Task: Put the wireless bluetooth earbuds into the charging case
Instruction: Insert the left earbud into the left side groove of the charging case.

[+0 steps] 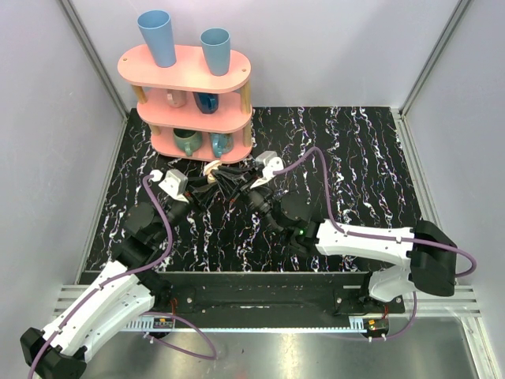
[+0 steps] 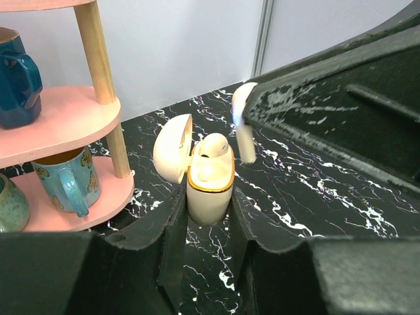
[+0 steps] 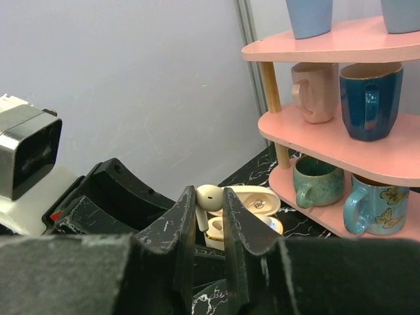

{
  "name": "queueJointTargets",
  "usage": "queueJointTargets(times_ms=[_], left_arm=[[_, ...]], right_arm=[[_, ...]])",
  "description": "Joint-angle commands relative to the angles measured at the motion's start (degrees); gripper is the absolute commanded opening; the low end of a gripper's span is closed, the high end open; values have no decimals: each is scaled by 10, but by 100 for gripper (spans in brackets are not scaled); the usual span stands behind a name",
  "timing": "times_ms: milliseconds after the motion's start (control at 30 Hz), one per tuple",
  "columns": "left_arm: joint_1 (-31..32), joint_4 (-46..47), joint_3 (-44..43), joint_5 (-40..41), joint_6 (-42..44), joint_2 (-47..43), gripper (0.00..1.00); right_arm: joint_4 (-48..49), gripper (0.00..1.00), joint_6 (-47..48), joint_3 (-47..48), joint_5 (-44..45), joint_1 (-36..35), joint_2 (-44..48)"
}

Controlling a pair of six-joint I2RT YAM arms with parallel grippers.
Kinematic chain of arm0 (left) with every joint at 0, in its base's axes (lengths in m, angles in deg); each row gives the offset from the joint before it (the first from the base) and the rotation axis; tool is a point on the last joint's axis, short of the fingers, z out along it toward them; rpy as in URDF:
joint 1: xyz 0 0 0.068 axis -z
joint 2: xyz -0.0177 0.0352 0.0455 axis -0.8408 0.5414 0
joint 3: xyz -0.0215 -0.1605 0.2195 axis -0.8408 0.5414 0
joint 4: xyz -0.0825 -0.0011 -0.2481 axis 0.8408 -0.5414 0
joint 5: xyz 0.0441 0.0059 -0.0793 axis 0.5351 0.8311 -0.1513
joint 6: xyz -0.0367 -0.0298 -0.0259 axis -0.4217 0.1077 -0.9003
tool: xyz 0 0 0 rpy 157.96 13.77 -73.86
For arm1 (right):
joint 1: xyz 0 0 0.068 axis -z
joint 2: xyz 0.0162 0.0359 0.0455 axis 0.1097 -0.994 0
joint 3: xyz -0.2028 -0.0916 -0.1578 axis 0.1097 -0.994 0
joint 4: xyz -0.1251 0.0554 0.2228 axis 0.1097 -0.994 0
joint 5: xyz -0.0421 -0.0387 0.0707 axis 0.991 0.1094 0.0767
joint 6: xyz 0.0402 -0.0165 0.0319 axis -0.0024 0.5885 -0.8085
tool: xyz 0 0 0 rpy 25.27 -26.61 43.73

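The case is a small cream-white clamshell with rounded corners, smooth plastic, and a thin gold band around its mouth. Its lid is swung back to the left on the hinge and shows a pale inner face. From the right wrist, a small metallic spot shows inside the lid, too small to tell whether it carries writing. The first earbud sits in the case with only its rounded white top above the rim.

The left gripper is clamped on the case, one black finger on each side of the lower body. The case stands upright between them. Whether its base touches the table cannot be told.

The second earbud is cream-white, with a rounded head and a short stem pointing down. It hangs just beside the case's right side, apart from it. The right gripper is closed on it, pinching it between the fingertips, with the head showing above them.

From above, both grippers meet toward the table's rear edge, left of middle. The table is black with white marbling. Just behind them stands a pink three-tier rack on wooden posts. Two blue tumblers stand on its top tier and mugs on the lower tiers, one light-blue mug patterned with butterflies.
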Motion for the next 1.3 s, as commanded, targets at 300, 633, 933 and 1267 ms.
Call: queueJointTargets(times_ms=[300, 633, 933, 1267], left_arm=[[-1, 53, -5, -29, -7, -8, 0], [-1, 53, -6, -29, -5, -15, 0], [-1, 52, -3, -24, -2, -23, 0], [-1, 52, 0, -15, 0, -29, 0]], right_arm=[[31, 0, 33, 47, -3, -10, -47], [47, 0, 41, 40, 16, -11, -53], [49, 0, 43, 29, 24, -12, -49], [49, 0, 46, 23, 26, -15, -33]])
